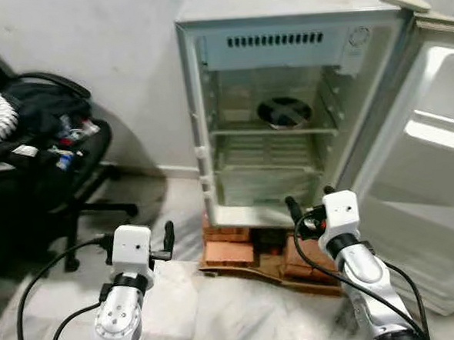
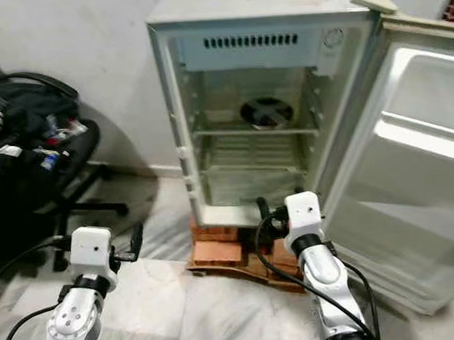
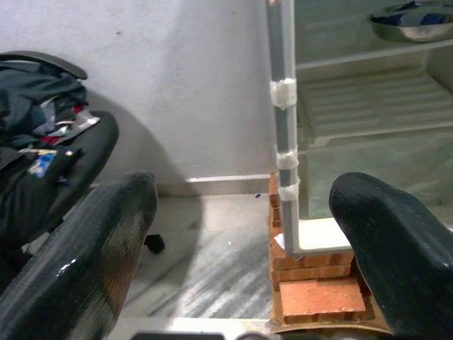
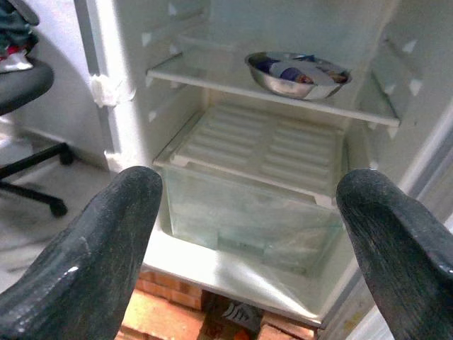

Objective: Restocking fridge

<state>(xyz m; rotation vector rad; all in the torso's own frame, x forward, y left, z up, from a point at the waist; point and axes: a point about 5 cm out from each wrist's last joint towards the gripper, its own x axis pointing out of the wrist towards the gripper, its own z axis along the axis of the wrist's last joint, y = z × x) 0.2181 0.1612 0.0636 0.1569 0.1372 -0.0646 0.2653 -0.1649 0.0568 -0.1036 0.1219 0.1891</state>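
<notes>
A small white fridge point(image 1: 273, 48) stands open against the wall, its door point(image 1: 434, 150) swung out to the right. On its upper shelf sits a steel bowl point(image 1: 284, 112) holding something blue and white point(image 4: 297, 74). Below it are a ribbed shelf cover point(image 4: 262, 149) and a clear crisper drawer point(image 4: 255, 212). My left gripper point(image 1: 138, 241) is held up left of the fridge's front corner, open and empty point(image 3: 244, 205). Raised in front of the fridge's lower opening, my right gripper point(image 1: 312, 203) is also open with nothing between its fingers point(image 4: 251, 205).
The fridge rests on red bricks point(image 1: 232, 247) and a wooden board on the marble floor. A black office chair point(image 1: 48, 150) piled with clothes stands at the left, its wheeled base reaching toward the fridge. The open door blocks the right side.
</notes>
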